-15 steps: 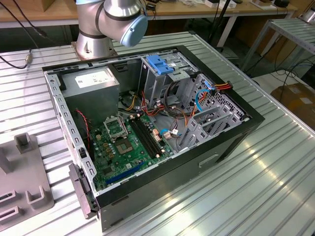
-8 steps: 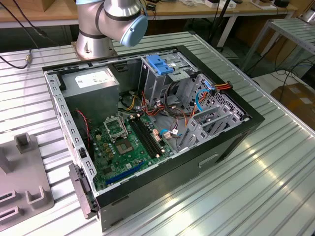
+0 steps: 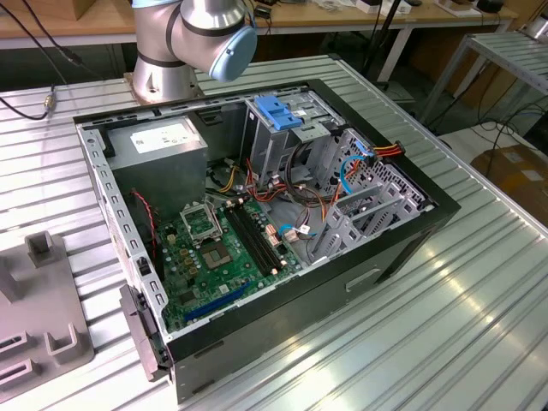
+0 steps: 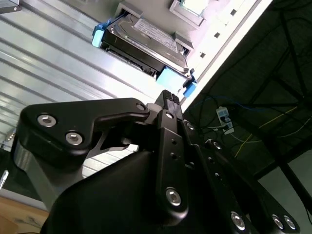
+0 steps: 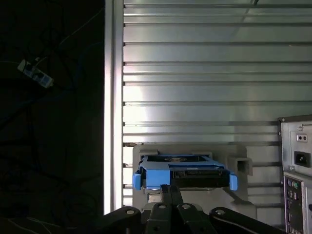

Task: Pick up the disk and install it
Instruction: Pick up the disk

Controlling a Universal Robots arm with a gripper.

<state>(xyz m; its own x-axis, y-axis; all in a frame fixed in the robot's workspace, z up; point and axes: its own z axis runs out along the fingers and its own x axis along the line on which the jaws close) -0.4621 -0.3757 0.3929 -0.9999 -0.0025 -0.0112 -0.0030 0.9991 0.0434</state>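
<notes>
The disk (image 4: 146, 41) (image 5: 183, 174) is a flat silver-grey drive with a white label and blue plastic rails. It lies in a grey holder (image 5: 234, 163) on the ribbed metal table, close to the table's edge. In both wrist views my gripper (image 4: 168, 97) (image 5: 170, 191) is just short of the disk's near blue rail. Its two black fingers are pressed together, shut, with nothing between them. In the exterior view the open computer case (image 3: 402, 248) lies on its side, with the metal drive cage (image 3: 278, 116) and its blue plastic top at the back.
Inside the case are a green motherboard (image 3: 214, 248), a grey power-supply box (image 3: 158, 150) and loose coloured cables (image 3: 300, 201). The arm's base (image 3: 184, 43) stands behind the case. A grey fixture (image 3: 38, 300) sits at the exterior view's left. The case's rear panel (image 5: 297, 156) is near the holder.
</notes>
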